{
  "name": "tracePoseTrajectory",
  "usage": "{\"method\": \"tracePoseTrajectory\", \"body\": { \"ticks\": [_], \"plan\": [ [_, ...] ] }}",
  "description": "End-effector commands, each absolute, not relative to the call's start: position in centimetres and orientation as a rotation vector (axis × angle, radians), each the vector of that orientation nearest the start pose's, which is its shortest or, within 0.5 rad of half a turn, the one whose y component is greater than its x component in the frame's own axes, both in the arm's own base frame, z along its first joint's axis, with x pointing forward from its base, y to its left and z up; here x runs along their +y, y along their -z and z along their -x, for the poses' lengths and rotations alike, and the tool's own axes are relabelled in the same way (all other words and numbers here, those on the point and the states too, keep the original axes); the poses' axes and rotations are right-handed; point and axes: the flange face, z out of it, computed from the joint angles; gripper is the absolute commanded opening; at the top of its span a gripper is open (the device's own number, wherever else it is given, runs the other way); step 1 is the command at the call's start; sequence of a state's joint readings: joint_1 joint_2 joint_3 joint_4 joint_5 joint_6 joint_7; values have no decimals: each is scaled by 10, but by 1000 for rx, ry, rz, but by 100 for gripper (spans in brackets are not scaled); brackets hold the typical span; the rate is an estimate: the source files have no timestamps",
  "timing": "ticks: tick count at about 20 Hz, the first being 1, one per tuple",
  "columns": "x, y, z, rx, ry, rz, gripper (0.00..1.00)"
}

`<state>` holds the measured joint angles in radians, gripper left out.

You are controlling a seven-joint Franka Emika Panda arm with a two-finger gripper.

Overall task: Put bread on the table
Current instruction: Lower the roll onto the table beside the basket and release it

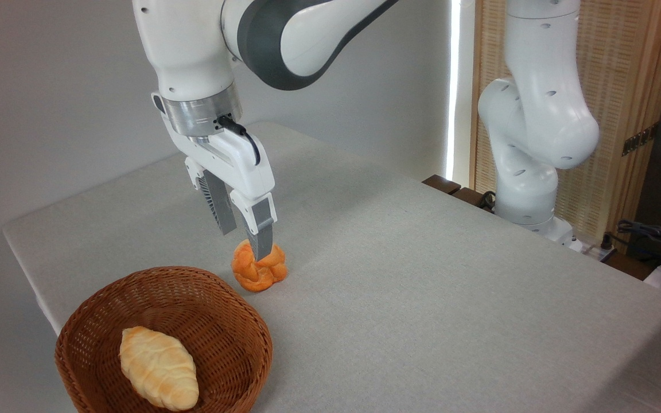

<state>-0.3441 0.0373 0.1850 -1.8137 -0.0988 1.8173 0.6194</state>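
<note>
Now lower centre-left: gripper (244, 241) with jaws apart, above orange bun (259, 267) on grey table (422, 287), beside wicker basket (216, 304) holding loaf (158, 367).

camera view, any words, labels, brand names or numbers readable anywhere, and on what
None can be read.
The arm and pincer show no lettering.
The bread, the loaf, the wicker basket and the table are plain.
A small dark plate on the wooden panel at right may carry marks, but it is too small to read.
</note>
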Motion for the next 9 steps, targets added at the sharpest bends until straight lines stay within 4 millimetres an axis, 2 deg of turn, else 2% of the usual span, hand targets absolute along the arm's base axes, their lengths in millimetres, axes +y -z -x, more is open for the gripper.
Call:
{"method": "tracePoseTrajectory", "body": {
  "ticks": [1, 9],
  "plan": [
    [-83, -526, -574, 1144, 103, 2997, 100],
    [-76, -527, -578, 1179, 146, 2961, 100]
  ]
}}
